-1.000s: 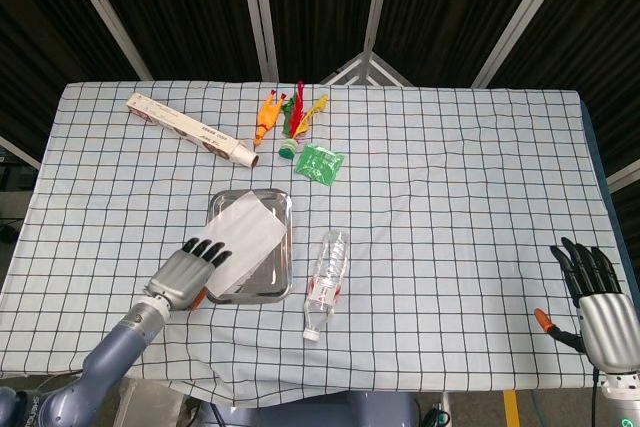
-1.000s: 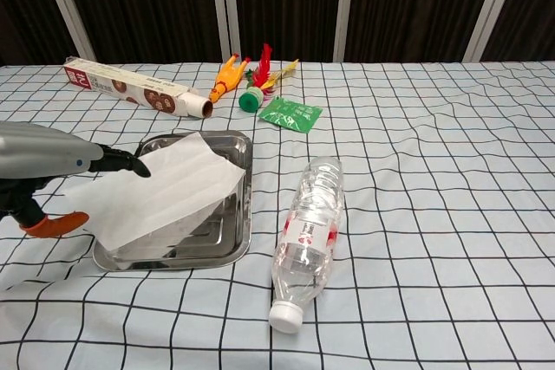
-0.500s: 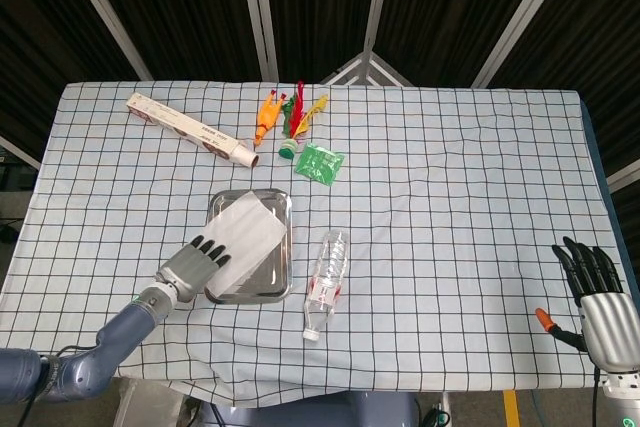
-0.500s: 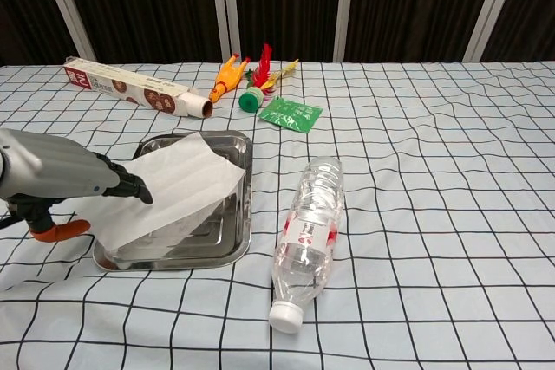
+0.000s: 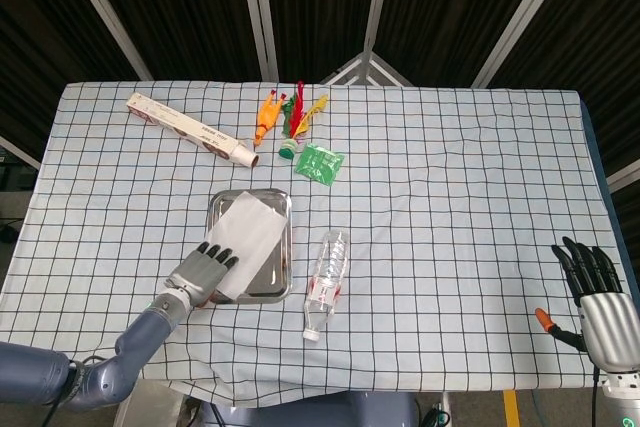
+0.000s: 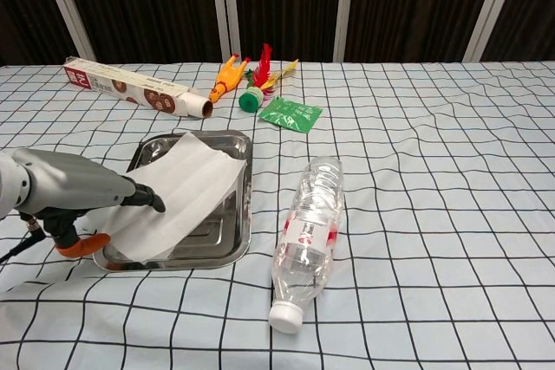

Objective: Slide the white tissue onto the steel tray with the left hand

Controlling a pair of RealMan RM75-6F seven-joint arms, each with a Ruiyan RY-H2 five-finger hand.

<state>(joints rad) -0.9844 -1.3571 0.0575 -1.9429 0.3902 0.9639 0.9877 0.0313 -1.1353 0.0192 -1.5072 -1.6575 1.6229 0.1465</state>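
Dark slatted panels stand behind a table covered in a white cloth with a black grid (image 5: 450, 177). Near its front-left part lies the shallow rectangular steel tray (image 5: 283, 247) (image 6: 238, 214), and the white tissue sheet (image 5: 247, 239) (image 6: 178, 192) lies slantwise over it — most of it above the tray, its lower left corner hanging past the tray's front-left rim. The grey left hand (image 5: 203, 272) (image 6: 82, 192) rests at that corner with its dark fingertips (image 6: 152, 203) flat on the tissue, fingers stretched out and gripping nothing. Just right of the tray a clear plastic bottle with a white cap (image 5: 327, 282) (image 6: 310, 236) lies on its side. Toward the far edge sit a long cardboard wrap box (image 5: 190, 129), an orange rubber chicken toy (image 5: 266, 117), a feathered shuttlecock with a green base (image 5: 292, 132) and a green packet (image 5: 320, 162). The right hand (image 5: 598, 297) hangs off the table's front-right corner — fingers extended, holding nothing.
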